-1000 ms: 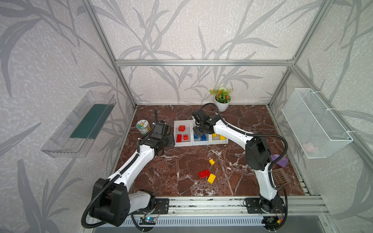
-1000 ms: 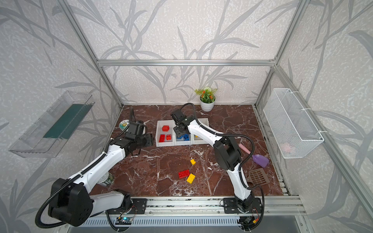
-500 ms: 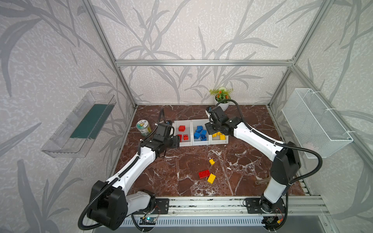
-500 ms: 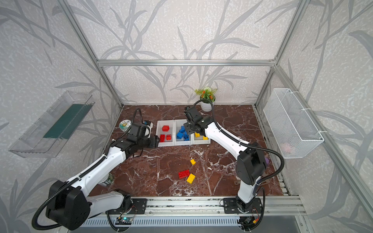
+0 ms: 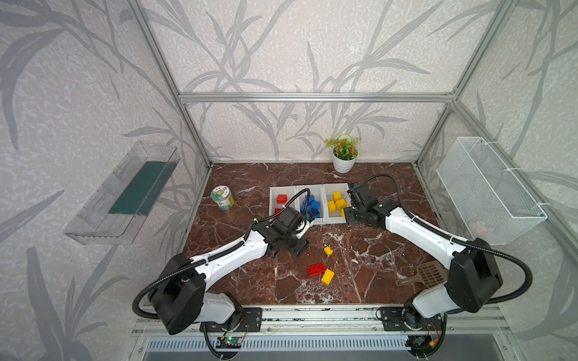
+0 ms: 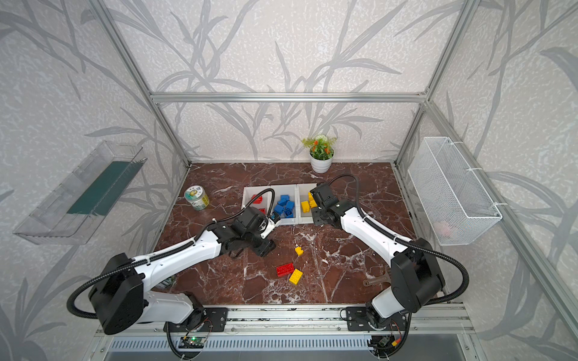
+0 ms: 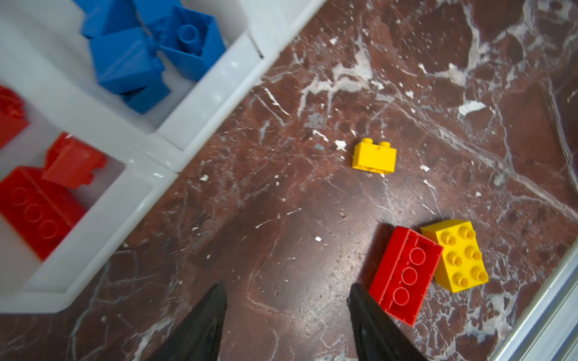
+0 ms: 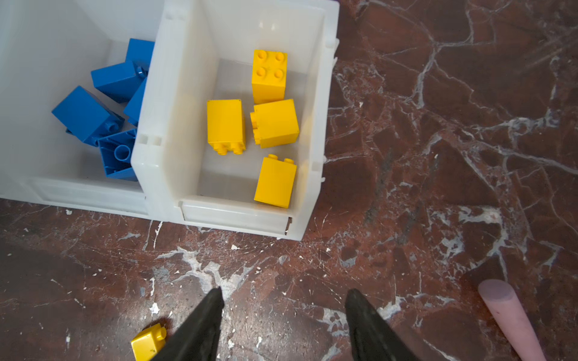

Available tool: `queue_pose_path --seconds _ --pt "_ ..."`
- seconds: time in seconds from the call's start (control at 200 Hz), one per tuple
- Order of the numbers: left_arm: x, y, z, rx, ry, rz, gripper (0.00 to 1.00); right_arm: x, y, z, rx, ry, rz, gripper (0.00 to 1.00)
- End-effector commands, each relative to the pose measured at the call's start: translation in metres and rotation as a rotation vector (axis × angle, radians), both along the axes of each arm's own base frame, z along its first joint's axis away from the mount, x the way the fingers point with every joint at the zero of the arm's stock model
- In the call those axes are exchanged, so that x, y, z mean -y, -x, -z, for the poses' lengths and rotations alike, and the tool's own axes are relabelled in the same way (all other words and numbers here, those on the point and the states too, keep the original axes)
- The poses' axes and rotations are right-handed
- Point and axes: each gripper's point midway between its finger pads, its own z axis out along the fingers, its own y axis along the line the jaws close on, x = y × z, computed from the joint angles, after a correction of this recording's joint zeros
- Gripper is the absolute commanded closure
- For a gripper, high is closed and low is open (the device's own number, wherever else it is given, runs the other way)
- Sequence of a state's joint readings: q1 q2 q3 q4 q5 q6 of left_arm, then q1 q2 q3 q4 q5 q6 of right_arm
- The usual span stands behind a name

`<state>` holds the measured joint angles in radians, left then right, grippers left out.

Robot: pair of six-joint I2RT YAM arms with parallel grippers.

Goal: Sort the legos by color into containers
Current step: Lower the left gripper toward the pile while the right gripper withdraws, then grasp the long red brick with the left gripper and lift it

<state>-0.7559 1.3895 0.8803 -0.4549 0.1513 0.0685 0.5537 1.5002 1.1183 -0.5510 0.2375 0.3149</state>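
Three joined white containers (image 5: 309, 186) (image 6: 283, 187) stand mid-table, holding red, blue and yellow legos from left to right. Three legos lie loose in front of them: a small yellow brick (image 5: 328, 250) (image 7: 373, 156), a red oblong (image 5: 316, 270) (image 7: 405, 275) and a yellow oblong (image 5: 327, 277) (image 7: 456, 254). My left gripper (image 5: 298, 248) (image 7: 286, 287) hangs open and empty over bare table before the containers, its one finger beside the red oblong. At the yellow container's (image 8: 316, 131) front right corner, my right gripper (image 5: 352, 218) (image 8: 284, 292) is open and empty.
A jar (image 5: 222, 197) stands left of the containers and a potted plant (image 5: 343, 154) behind them. A brown scoop (image 5: 422, 275) lies at the front right, near a pink cylinder (image 8: 509, 315). A wire basket (image 5: 488, 190) and a clear tray (image 5: 125, 193) hang on the walls.
My right gripper has swung from over the middle container to the right end of the row. My left gripper has moved right and forward, from beside the red container to in front of it.
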Motion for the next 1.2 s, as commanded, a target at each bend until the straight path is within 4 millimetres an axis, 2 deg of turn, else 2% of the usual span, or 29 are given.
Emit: queue_pose_path --seconds 0.0,0.375,0.51,0.745,0.9,1.195 --pt "0.017 0.017 0.005 -0.010 -0.047 0.155 0.35 0.011 0.001 -0.011 0.035 -0.017 0.048 0.36" --pt "0.055 0.061 0.024 -0.104 -0.071 0.367 0.35 0.022 0.007 -0.005 0.024 -0.018 0.074 0.36" --pt "0.062 0.075 0.037 -0.152 -0.115 0.408 0.34 0.022 0.010 -0.003 0.019 -0.021 0.077 0.36" --pt "0.061 0.069 0.053 -0.159 -0.173 0.385 0.34 0.025 0.013 -0.003 0.016 -0.029 0.083 0.36" --pt "0.060 0.065 0.054 -0.144 -0.183 0.373 0.34 0.026 0.016 -0.003 0.019 -0.034 0.090 0.36" --pt "0.056 0.064 0.066 -0.153 -0.216 0.361 0.42 0.028 0.019 -0.001 0.014 -0.036 0.096 0.36"
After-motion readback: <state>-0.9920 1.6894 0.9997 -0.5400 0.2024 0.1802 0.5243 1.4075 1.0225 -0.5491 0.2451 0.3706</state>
